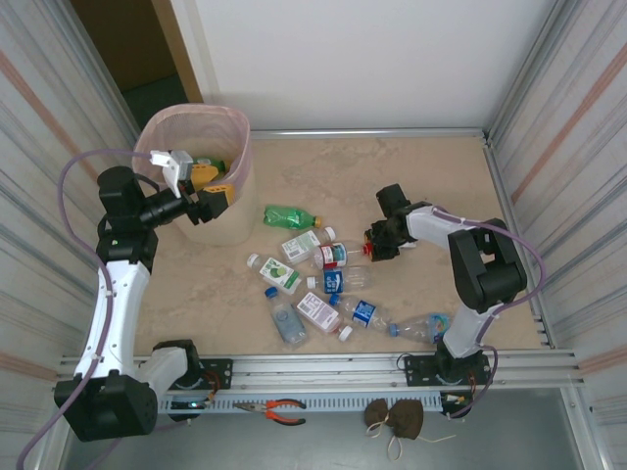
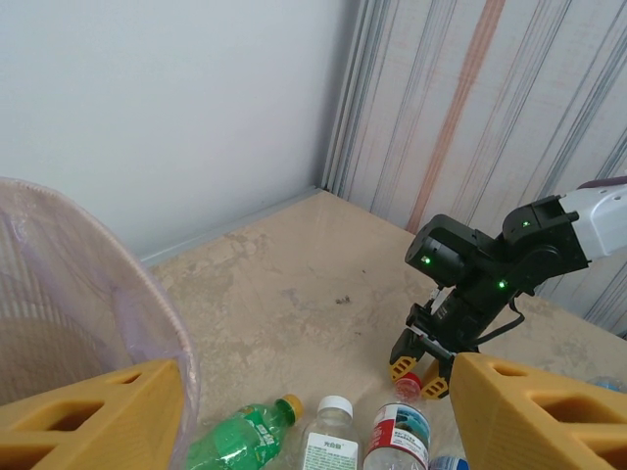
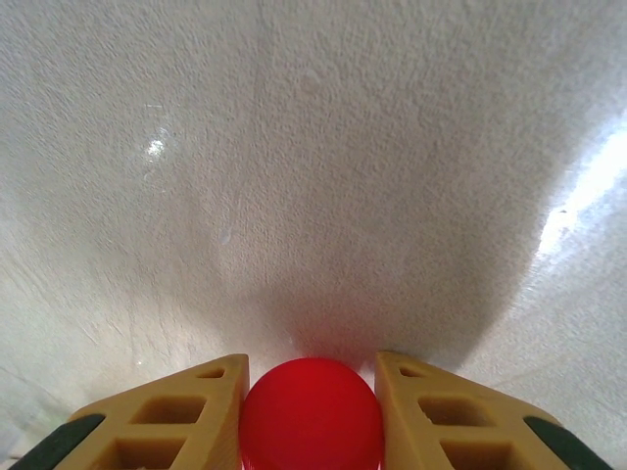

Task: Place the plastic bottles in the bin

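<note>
Tall beige plastic bin with a pink liner stands far left, the left gripper gaping empty over it. Small plastic bottles litter the beige table mid-field. The right gripper is clamped on one clear bottle's red cap. Light, slick, crushable; the rigid cap looks the safest hold.

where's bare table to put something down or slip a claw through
Bare table along the back wall, from the bin to the right wall. Another patch on the near side of the bin, left of the bottles. Crowded mid-table, around the right claw.
</note>
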`<state>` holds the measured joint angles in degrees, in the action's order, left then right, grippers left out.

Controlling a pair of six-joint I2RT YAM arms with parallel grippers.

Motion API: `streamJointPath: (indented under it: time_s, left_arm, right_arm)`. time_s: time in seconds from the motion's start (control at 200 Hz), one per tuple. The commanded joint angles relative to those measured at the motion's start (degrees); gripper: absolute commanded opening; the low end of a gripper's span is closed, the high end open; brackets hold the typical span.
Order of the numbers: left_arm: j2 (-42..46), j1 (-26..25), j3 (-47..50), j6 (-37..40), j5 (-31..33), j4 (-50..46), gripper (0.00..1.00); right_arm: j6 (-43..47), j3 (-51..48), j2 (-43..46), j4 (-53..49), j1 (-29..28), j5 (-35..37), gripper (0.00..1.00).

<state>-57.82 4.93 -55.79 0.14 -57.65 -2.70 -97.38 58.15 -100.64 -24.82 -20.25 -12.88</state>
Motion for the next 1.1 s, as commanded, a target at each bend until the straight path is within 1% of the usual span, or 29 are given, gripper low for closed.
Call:
streamJointPath:
  time_s: [0.0,0.17,0.316,0.396,0.501,0.586,0.646,0.757,0.857,0.907,0.992,1.092]
  left_arm:
    - [1.14,0.53,0.18,-0.31,-1.33,1.47,0.72]
    - [1.13,0.52,0.24,-0.22,-1.33,1.40,0.72]
    - [1.03,0.45,0.14,-0.24,-1.55,1.56,0.71]
    - [1.03,-0.12,-0.38,0.34,-1.25,0.92,0.71]
    - [0.65,-2.06,-2.76,1.43,-0.03,-1.23,0.71]
    - [0.14,-4.64,-5.35,2.31,1.29,-3.59,0.71]
    - [-0.27,-6.84,-7.25,2.94,2.51,-5.55,0.71]
    - [-1.13,-12.03,-10.67,4.22,4.91,-9.02,0.72]
    - [-2.04,-17.12,-13.03,4.03,6.88,-10.37,0.72]
    - [-2.53,-19.70,-13.92,3.50,7.69,-10.37,0.72]
    - [-3.61,-24.13,-15.17,2.80,9.43,-10.27,0.72]
    - [-5.34,-28.86,-16.05,1.86,10.61,-9.57,0.72]
  right_arm:
    - [-1.18,-0.71,3.82,-1.07,0.42,2.65,0.28]
    - [2.83,0.37,10.32,-5.09,0.82,8.20,0.25]
    - [8.82,1.91,17.17,-8.16,0.76,14.11,0.19]
    - [14.50,3.02,21.41,-8.92,0.58,17.59,0.16]
    - [23.53,4.18,27.15,-8.32,0.05,21.93,0.13]
    - [33.22,4.15,32.02,-5.03,-0.63,23.21,0.12]
    - [38.03,4.01,35.35,-2.77,-1.30,23.76,0.11]
    - [47.02,4.24,40.74,1.88,-2.93,22.45,0.09]
    - [54.84,5.02,43.68,5.77,-4.87,19.08,0.08]
    - [58.50,5.13,46.60,7.96,-6.10,17.43,0.05]
    - [63.44,5.04,48.45,11.79,-8.01,14.60,0.00]
    - [67.34,5.12,49.97,14.53,-9.91,11.96,0.00]
